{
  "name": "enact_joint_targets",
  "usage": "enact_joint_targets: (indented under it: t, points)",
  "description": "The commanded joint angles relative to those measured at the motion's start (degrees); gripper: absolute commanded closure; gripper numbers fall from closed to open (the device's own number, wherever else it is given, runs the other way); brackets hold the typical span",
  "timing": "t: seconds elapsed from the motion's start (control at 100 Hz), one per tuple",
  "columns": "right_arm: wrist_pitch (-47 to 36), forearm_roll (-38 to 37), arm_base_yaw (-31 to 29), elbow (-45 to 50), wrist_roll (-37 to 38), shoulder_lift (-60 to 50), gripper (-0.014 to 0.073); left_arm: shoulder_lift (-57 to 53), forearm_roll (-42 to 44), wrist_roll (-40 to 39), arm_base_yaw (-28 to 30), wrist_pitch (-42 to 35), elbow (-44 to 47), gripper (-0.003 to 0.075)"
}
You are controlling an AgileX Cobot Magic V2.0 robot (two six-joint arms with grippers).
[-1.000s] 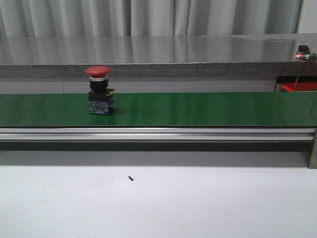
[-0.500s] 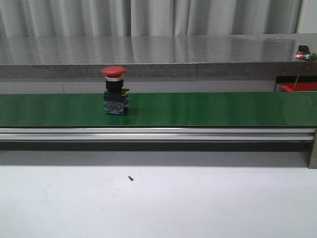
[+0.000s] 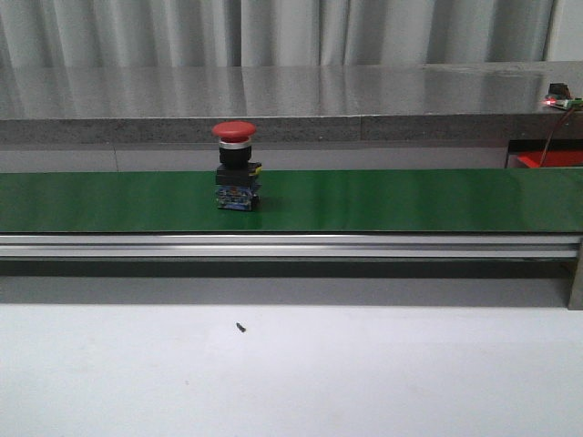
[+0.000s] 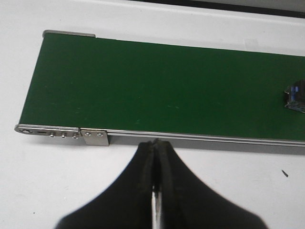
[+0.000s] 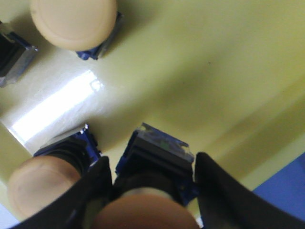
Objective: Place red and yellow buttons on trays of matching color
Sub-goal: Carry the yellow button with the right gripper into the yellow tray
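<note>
Red button (image 3: 236, 167), domed mushroom cap on a black and blue block body, stands upright on the matte green conveyor belt (image 3: 410, 200) with its aluminium rail, left of centre above the white table (image 3: 364, 373). Left gripper (image 4: 156, 143): jaws clenched on nothing, over the table beside the belt's end. Only the right wrist view shows the glossy yellow tray (image 5: 205, 62); there the right gripper (image 5: 150, 179) has its jaws around a yellow button (image 5: 155, 164), two others just beside it.

Red button (image 3: 236, 167) now farther right along the green belt (image 3: 410, 198) than before.
</note>
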Motion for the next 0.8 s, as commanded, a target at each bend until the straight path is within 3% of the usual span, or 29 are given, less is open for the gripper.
enact_joint_targets:
  t: [0.0, 0.34, 0.79]
  points:
    - [-2.95, -1.81, -0.31, -0.32, 0.43, -2.17, 0.0389, -0.81, -0.74, -0.3, -0.42, -3.28, -1.55, 0.074]
    - [-4.69, -0.92, -5.66, 1.6, 5.08, -1.92, 0.0389, -0.81, -0.74, -0.3, -0.42, -3.24, -1.55, 0.074]
    - [-4.41, 1.03, -5.71, 1.54, 5.08, 4.36, 0.0389, -0.81, -0.74, -0.3, -0.42, -3.24, -1.55, 0.074]
